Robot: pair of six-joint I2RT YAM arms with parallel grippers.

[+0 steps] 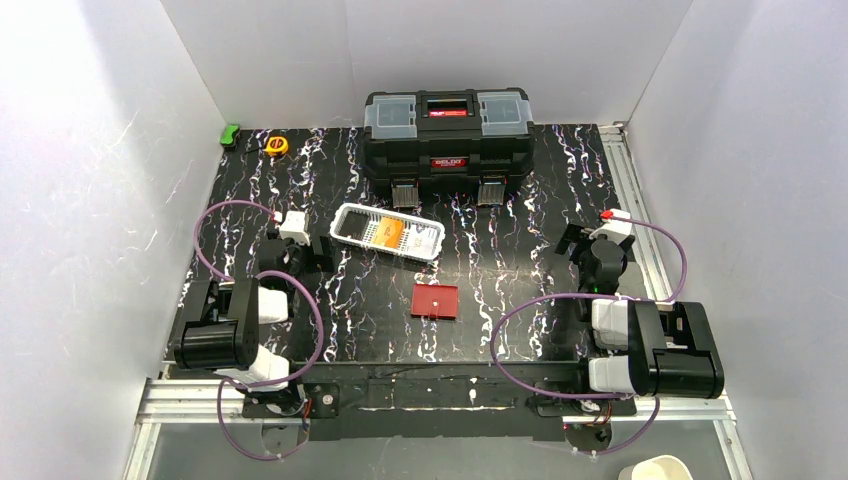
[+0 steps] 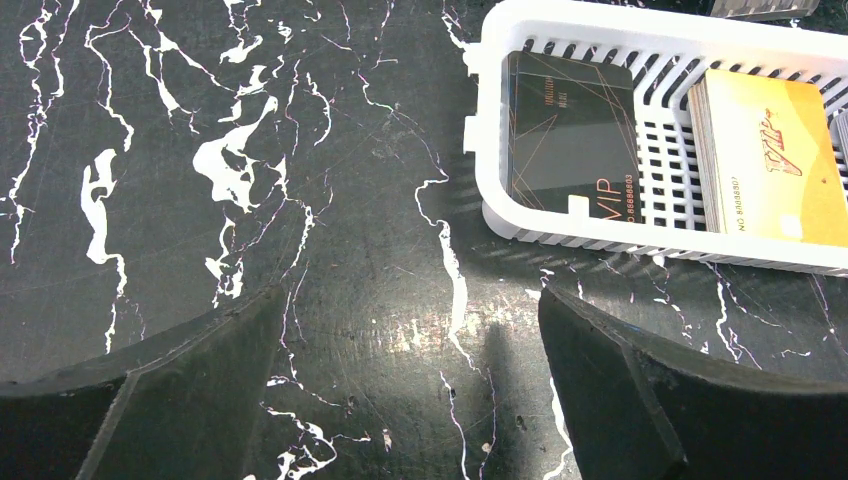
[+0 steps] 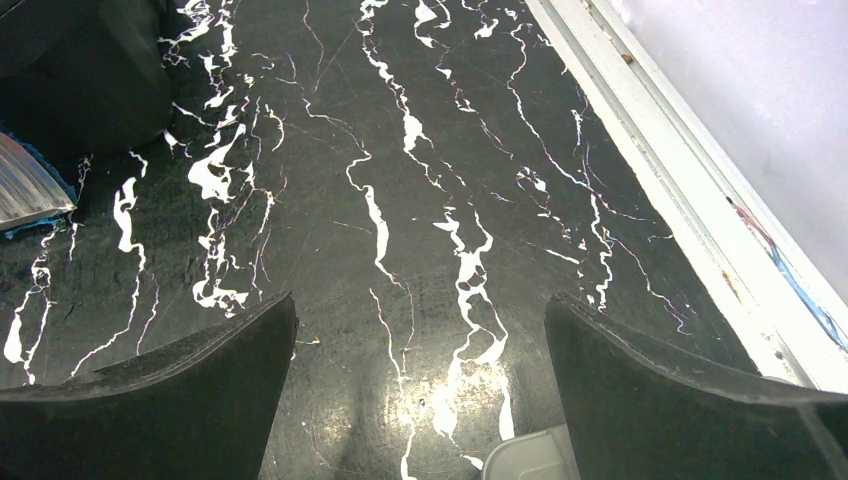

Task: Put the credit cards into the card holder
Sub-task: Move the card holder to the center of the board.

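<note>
Hanging wide and empty, the left hand (image 2: pixel 408 310) is clear of the basket (image 2: pixel 487 120) wall ahead, not touching the cards (image 2: pixel 570 130).

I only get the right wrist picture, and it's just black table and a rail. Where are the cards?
Observer: In a white basket in the middle, just in front of the toolbox.
Child: What colours are they?
Observer: The left wrist view shows a black card and an orange one, side by side.
Child: And where's the holder?
Observer: The red holder lies flat, apart from the basket, on its near side.
</note>
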